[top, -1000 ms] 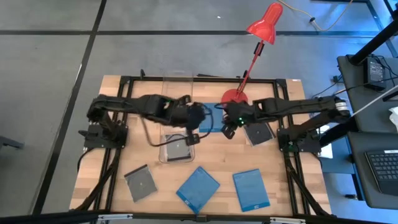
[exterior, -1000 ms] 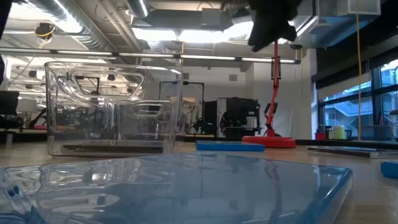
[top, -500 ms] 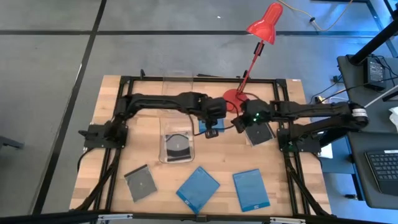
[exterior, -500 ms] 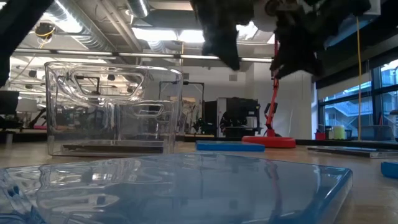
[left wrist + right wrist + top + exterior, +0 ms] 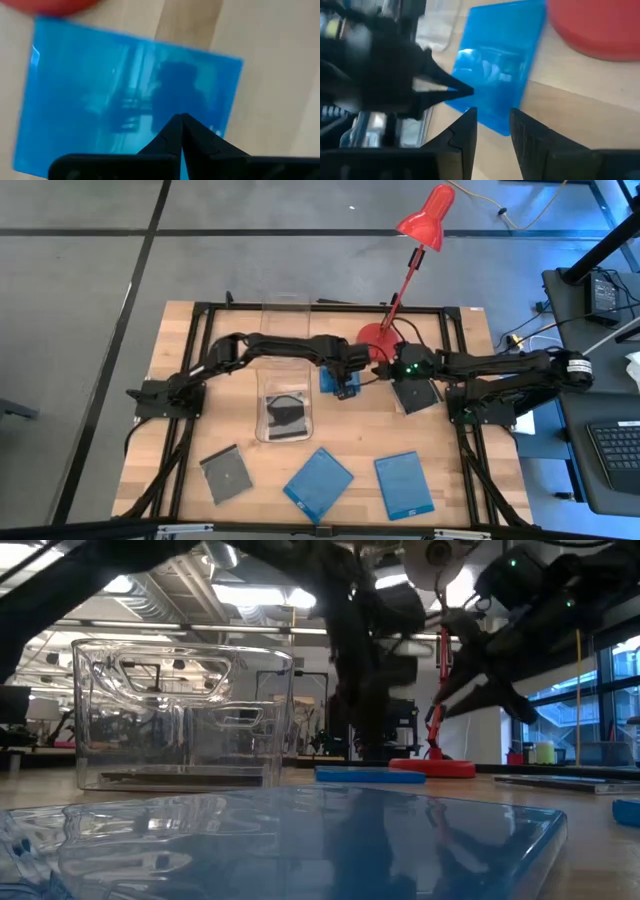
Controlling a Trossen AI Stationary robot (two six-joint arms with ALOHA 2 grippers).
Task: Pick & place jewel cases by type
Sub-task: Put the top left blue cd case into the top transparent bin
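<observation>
Grey case, front left: a grey jewel case (image 5: 226, 475) lies flat at about 7 o'clock on the wooden table (image 5: 180, 330), apart from the rest.
Bin: a clear plastic bin (image 5: 285, 413) near the middle holds a grey case with a disc (image 5: 287, 416).
Blue cases, front: one blue jewel case (image 5: 319, 482) at 6 o'clock, a second blue case (image 5: 404, 485) at 5 o'clock, well apart from the bin.
Left gripper: the left gripper (image 5: 181, 120) has its fingers pressed together, tips over a third blue case (image 5: 100, 95) that lies just beside the red lamp base (image 5: 378, 338), at 12 o'clock.
Right gripper: the right gripper (image 5: 492, 125) stands slightly spread, holding nothing, near that same blue case.
Grey case, right: another grey case (image 5: 416, 394) lies at 3 o'clock under the right arm.
</observation>
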